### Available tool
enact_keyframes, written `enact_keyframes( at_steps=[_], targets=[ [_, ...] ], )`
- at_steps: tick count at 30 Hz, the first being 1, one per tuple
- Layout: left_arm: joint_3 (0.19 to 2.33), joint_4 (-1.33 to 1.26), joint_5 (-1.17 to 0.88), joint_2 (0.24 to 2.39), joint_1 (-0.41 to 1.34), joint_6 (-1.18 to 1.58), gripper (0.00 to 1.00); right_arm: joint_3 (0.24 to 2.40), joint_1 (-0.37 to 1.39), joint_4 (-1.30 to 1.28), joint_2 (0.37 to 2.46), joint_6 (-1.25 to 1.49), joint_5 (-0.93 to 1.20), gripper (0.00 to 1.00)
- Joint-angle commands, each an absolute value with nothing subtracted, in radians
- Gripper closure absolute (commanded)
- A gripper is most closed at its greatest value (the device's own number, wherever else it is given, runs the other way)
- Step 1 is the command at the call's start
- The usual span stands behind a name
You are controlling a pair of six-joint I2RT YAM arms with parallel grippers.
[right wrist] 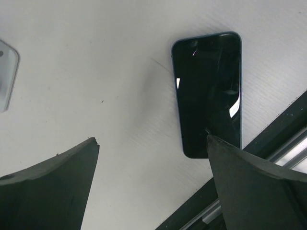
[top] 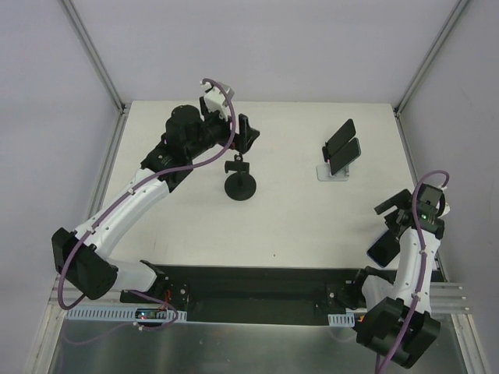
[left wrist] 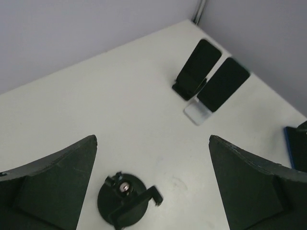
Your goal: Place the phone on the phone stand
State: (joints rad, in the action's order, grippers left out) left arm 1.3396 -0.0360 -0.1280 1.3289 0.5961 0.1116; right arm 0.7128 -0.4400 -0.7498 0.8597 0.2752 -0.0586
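A phone with a blue rim point(right wrist: 207, 93) lies flat, screen up, near the table's front right edge. It also shows in the top view point(top: 381, 248), partly under my right arm. My right gripper point(right wrist: 152, 140) point(top: 394, 216) hovers over it, open and empty, and its right finger overlaps the phone's lower corner in the wrist view. An empty black phone stand with a round base point(top: 240, 185) point(left wrist: 123, 199) stands mid-table. My left gripper point(top: 248, 134) point(left wrist: 152, 140) is open and empty, above and just behind that stand.
Two dark phones point(top: 341, 144) lean on stands at the back right, one on a black stand point(left wrist: 197, 67), one on a white stand point(left wrist: 223, 85). The white stand's base also shows in the right wrist view point(right wrist: 5, 76). A black rail point(top: 257, 292) runs along the near edge.
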Motion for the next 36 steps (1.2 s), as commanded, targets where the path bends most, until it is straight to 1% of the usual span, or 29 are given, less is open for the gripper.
enact_keyframes(
  at_steps=[1,2,6,8,13,15,17,19,22,26,30,32,36],
  targets=[
    [1.18,-0.115,-0.338,1.272,0.467,0.147,0.01,0.677,-0.477,-0.66,0.896,0.245,-0.179,0.04],
    [1.158,-0.12,-0.354,1.247,0.422,0.155,0.01,0.664,-0.488,-0.652,0.906,0.239,-0.19,0.04],
    [1.066,-0.124,-0.38,1.194,0.368,0.121,0.01,0.638,-0.622,-0.615,0.954,0.215,-0.143,0.04],
    [1.043,-0.135,-0.394,1.18,0.351,0.114,0.01,0.627,-0.652,-0.591,0.951,0.218,-0.138,0.04],
    [1.022,-0.146,-0.436,1.209,0.328,0.129,0.01,0.545,-0.664,-0.487,0.962,0.222,-0.159,0.04],
    [1.02,-0.156,-0.459,1.213,0.325,0.135,0.01,0.514,-0.687,-0.439,0.966,0.203,-0.126,0.04],
    [1.008,-0.166,-0.469,1.209,0.325,0.137,0.01,0.482,-0.687,-0.385,0.959,0.186,-0.152,0.04],
    [0.997,-0.184,-0.471,1.19,0.325,0.135,0.01,0.463,-0.687,-0.33,0.956,0.157,-0.132,0.04],
    [0.982,-0.192,-0.465,1.174,0.321,0.13,0.01,0.465,-0.672,-0.301,1.003,0.135,-0.051,0.04],
    [0.976,-0.196,-0.476,1.166,0.318,0.132,0.01,0.523,-0.588,-0.339,1.11,0.129,-0.032,0.04],
    [0.977,-0.199,-0.486,1.175,0.316,0.137,0.01,0.569,-0.49,-0.394,1.19,0.163,-0.066,0.04],
    [0.979,-0.201,-0.486,1.177,0.316,0.135,0.01,0.594,-0.447,-0.429,1.221,0.193,-0.119,0.04],
    [0.977,-0.199,-0.492,1.175,0.314,0.137,0.01,0.705,-0.419,-0.564,1.403,0.198,-0.121,0.04]
  ],
)
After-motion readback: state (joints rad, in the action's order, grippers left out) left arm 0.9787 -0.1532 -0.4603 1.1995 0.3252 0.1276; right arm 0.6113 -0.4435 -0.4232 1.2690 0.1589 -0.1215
